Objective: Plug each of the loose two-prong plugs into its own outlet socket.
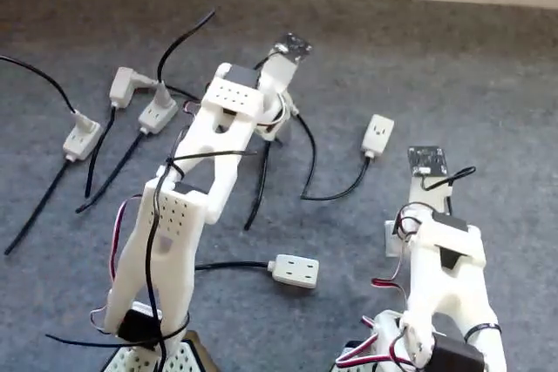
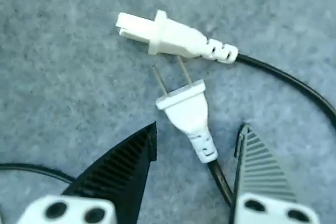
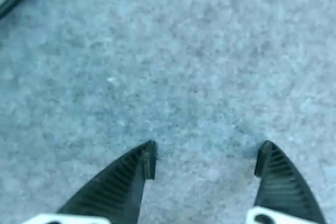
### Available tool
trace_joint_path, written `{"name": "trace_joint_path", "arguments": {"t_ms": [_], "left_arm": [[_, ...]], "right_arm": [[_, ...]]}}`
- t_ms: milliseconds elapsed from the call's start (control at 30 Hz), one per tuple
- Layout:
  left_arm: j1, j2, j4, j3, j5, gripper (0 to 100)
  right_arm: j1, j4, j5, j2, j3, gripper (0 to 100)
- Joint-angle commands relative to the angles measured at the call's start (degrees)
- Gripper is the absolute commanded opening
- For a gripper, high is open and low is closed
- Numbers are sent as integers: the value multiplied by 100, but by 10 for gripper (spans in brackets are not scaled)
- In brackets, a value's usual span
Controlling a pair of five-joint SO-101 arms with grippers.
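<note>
Left wrist view: your left fingers [image 2: 123,166] sit apart either side of a white two-prong plug [image 2: 185,113] on the grey worktop [image 2: 63,77]. Your right fingers [image 3: 123,179] are apart too, with a black cord [image 1: 378,135] at their ten o'clock.

The worktop [image 1: 488,58] is lit softly and evenly from above. Only faint, diffuse shadows are cast beneath the arms [image 1: 187,215] and cords [image 1: 309,163]. The white plug [image 2: 186,109] is rendered bright against the grey surface, with a thin shadow laid close beside it. A small darker patch is seen by one fingertip of the right claw [image 3: 208,142].
</note>
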Motion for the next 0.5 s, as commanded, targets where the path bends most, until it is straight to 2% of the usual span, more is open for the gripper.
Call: {"name": "trace_joint_path", "arguments": {"t_ms": [0, 133, 400, 467], "left_arm": [[-4, 198, -79, -330, 18, 143], [-84, 233, 0, -338, -193, 16], [-84, 119, 466, -497, -237, 9], [-101, -101, 897, -866, -237, 9]], "right_arm": [[-92, -189, 0, -31, 4, 303], [-92, -189, 0, -31, 4, 303], [-84, -189, 0, -31, 4, 303], [-84, -180, 0, -31, 4, 303]]}}
